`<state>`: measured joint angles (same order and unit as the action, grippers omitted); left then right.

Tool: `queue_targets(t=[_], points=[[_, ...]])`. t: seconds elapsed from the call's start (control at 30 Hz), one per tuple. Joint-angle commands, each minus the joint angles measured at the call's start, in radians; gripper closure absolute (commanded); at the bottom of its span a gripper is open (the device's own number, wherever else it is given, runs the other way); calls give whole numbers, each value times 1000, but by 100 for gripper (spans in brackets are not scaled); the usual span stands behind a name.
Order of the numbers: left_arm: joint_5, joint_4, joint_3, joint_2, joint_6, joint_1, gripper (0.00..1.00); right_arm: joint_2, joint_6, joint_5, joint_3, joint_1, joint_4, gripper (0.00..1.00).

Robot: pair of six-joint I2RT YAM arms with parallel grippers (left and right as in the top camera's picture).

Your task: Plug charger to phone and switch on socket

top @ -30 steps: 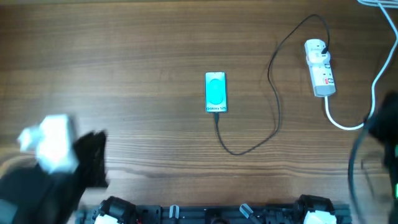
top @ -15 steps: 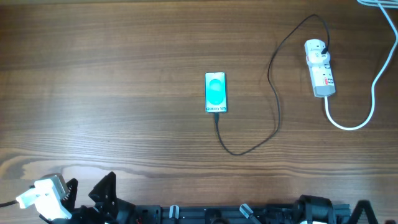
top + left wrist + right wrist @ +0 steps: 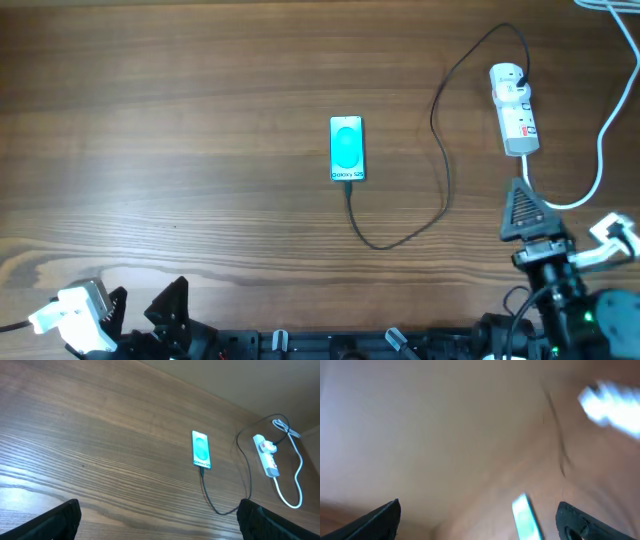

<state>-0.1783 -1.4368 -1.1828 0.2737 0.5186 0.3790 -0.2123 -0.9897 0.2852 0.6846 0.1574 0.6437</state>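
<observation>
With your right tool (image 3: 522,205) released near the socket (image 3: 513,110), an off-centre press on its switch could shove it, tugging the charger (image 3: 385,245) from the phone (image 3: 347,150); your left tool (image 3: 140,305) is released too.

It looks like a robotics lab bench: a wide wood-grain surface (image 3: 200,120), with a black rail (image 3: 330,348) along its near edge carrying two arm bases (image 3: 500,330).

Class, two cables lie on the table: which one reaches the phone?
The thin black charger cable, curving from the socket to the phone, meeting its bottom edge. The thick white cord loops from the socket toward the far right corner.
</observation>
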Motion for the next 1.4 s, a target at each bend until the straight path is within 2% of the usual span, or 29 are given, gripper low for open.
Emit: queue_targets(t=[0.0,0.07,0.1,0.13,0.23,0.3,0.37,0.43,0.47,0.53,0.6,0.73,0.93,1.0,1.2,1.37], points=[[5,2,1,-2,13,5,0,8,-423,-172,-40,-3,191,0],[5,3,1,-2,13,5,0,8,-711,-223,-40,-3,325,0],[5,3,1,-2,13,5,0,8,-933,-229,-40,-3,435,0],[5,2,1,-2,14,5,0,7,-1080,-229,-40,-3,524,0],[5,2,1,-2,13,5,0,7,-1080,-270,-40,-3,641,0],[5,2,1,-2,14,5,0,7,-942,-346,-47,-3,623,0],[5,2,1,-2,14,5,0,7,-702,-421,-85,-3,455,1],[5,2,1,-2,13,5,0,7,-316,-361,-194,-3,83,0],[5,2,1,-2,14,5,0,7,-146,-263,-288,-3,-152,0],[5,2,1,-2,13,5,0,10,-49,-194,-393,-3,-360,0],[5,2,1,-2,14,5,0,30,16,-165,-485,-5,-480,0],[5,2,1,-2,13,5,0,208,91,-187,-611,-49,-510,0],[5,2,1,-2,13,5,0,209,287,-190,-676,-82,-648,0],[5,2,1,-2,13,5,0,209,334,-205,-680,-82,-651,0],[5,2,1,-2,13,5,0,209,676,-205,-680,-82,-648,0],[5,2,1,-2,13,5,0,209,783,-206,-680,-82,-648,0]])
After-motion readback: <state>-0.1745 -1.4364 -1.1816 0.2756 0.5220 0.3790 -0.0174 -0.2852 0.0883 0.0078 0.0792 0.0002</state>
